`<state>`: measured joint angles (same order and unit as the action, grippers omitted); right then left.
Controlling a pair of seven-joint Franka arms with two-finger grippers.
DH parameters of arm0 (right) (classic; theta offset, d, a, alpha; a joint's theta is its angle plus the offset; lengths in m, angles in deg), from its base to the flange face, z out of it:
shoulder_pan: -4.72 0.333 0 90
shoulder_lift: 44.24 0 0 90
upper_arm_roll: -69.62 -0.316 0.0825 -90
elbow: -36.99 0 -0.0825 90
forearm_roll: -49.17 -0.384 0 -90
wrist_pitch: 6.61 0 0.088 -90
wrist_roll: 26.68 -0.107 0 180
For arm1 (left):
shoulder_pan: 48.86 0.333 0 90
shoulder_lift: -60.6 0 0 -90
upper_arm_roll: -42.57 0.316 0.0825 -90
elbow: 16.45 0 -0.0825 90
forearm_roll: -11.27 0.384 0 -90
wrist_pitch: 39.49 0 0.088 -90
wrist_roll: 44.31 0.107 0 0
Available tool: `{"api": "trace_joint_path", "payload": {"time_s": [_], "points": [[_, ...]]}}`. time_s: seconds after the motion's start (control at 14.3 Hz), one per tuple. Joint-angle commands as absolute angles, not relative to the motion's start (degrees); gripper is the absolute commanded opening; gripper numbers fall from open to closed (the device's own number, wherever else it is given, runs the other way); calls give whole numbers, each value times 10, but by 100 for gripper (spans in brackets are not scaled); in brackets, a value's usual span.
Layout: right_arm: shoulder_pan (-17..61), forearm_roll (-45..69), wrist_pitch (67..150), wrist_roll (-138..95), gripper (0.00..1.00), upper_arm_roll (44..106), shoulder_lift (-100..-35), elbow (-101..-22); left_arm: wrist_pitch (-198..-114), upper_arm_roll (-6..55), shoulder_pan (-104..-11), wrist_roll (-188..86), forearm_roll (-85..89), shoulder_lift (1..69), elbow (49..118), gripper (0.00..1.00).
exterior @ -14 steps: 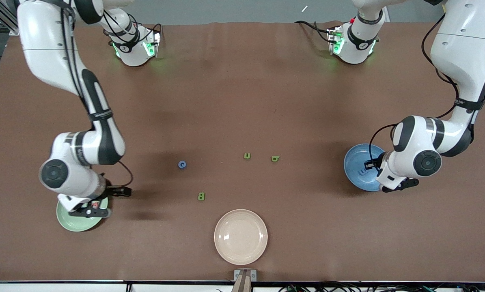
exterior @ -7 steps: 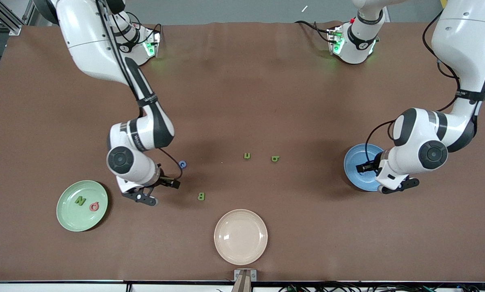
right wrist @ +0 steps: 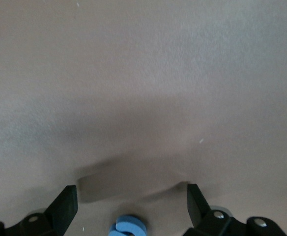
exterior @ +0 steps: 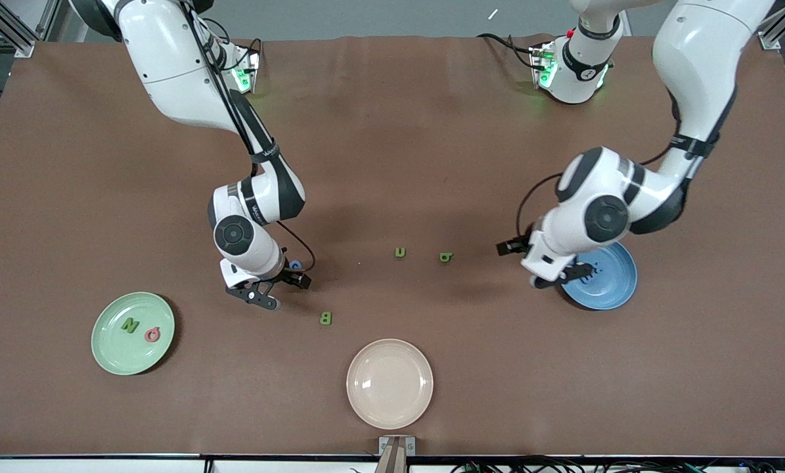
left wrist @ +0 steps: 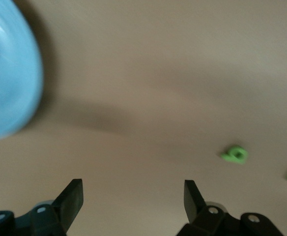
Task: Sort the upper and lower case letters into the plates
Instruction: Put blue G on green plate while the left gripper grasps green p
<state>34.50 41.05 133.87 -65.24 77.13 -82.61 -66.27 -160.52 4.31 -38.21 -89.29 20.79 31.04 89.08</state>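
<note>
Over the blue letter (exterior: 295, 265), the right gripper (exterior: 265, 293) hangs with fingers spread. Left gripper (exterior: 556, 276) (also spread, holding nothing) hovers at the blue plate (exterior: 612, 286). Green plate (exterior: 113, 355) holds two letters.

Both hands left their plates

White arms (exterior: 188, 79), black joints, cables

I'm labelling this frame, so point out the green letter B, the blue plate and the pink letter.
green letter B (exterior: 326, 318), front view, its middle.
blue plate (exterior: 612, 281), front view, bare inside.
pink letter (exterior: 152, 335), front view, its middle.
</note>
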Motion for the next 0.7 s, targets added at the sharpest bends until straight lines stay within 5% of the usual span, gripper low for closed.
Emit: {"api": "trace_joint_path", "payload": {"time_s": [0.0, 0.28, 0.63], "points": [[362, 398, 1341, -670, 97, 776, -792, -700, -1652, 38, -436, -938, 254, 303, 908, 90], [374, 398, 1343, -670, 70, 776, -779, -726, -1747, 39, -484, -1000, 336, 241, 903, 81], [374, 398, 1342, -669, 25, 776, -777, -729, -1775, 50, -500, -1035, 430, 192, 893, 71]]}}
